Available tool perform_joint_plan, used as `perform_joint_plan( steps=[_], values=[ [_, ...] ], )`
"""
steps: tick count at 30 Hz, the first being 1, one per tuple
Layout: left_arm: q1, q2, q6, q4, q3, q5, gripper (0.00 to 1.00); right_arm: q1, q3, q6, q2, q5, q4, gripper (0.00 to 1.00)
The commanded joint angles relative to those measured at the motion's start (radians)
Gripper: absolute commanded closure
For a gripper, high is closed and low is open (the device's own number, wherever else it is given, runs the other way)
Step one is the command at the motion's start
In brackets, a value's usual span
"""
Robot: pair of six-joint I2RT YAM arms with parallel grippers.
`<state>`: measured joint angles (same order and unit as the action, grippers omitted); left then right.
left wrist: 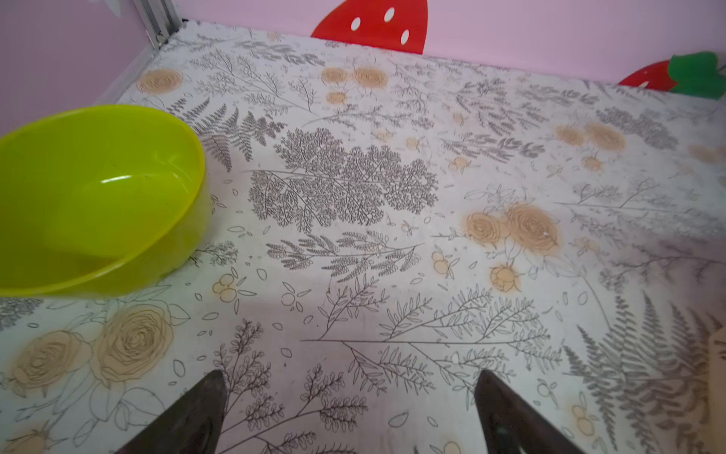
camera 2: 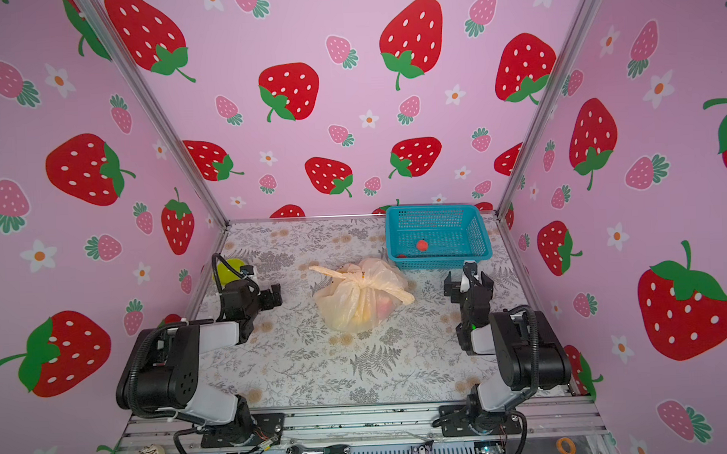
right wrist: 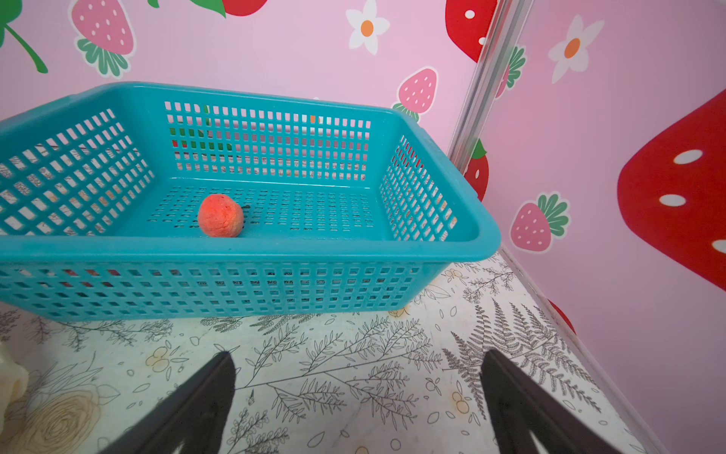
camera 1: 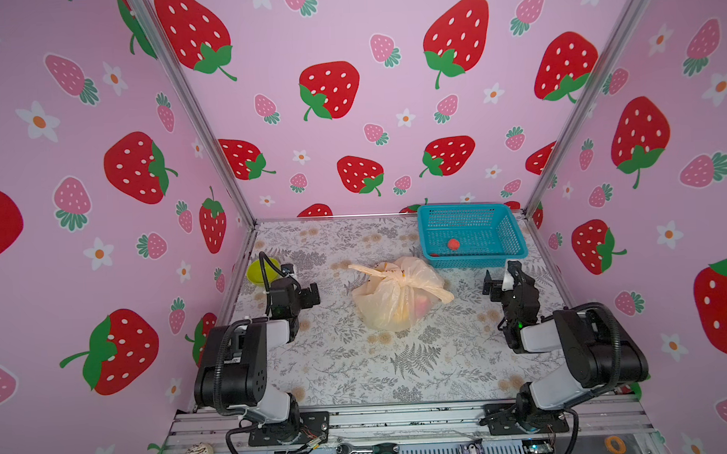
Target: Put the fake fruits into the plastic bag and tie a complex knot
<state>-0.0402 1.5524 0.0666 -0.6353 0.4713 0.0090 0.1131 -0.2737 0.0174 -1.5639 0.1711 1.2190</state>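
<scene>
On the worktop (camera 1: 358, 373) the plastic bag (camera 1: 391, 306) sits closed, fake fruits (camera 1: 403, 315) showing through, the knot (camera 1: 402, 278) on top. Either side of the bag, left gripper (camera 1: 313, 295) and right gripper (camera 1: 501, 275) hang released, empty. Tying looks done; a red fruit (camera 1: 453, 244) lies in the basket (camera 1: 516, 247) behind the bag, likely needing no further move.

Knotted plastic bag (camera 2: 356, 307) beside blue basket (camera 2: 438, 259)

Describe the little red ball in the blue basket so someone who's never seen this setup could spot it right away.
Find the blue mesh basket at the table's far right corner, by the back wall. On its floor, near the left front, sits a small round orange-red fruit. Unlike the flat strawberries printed on the walls, it is a solid, rough-skinned ball.
</scene>
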Motion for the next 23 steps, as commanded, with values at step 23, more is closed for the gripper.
perform_joint_plan(
  steps=[23],
  values=[
    [0.025,-0.004,-0.036,-0.124,-0.013,-0.03,0.01,0.014,0.008,-0.008,-0.01,0.008,0.036,0.0]
  ],
)
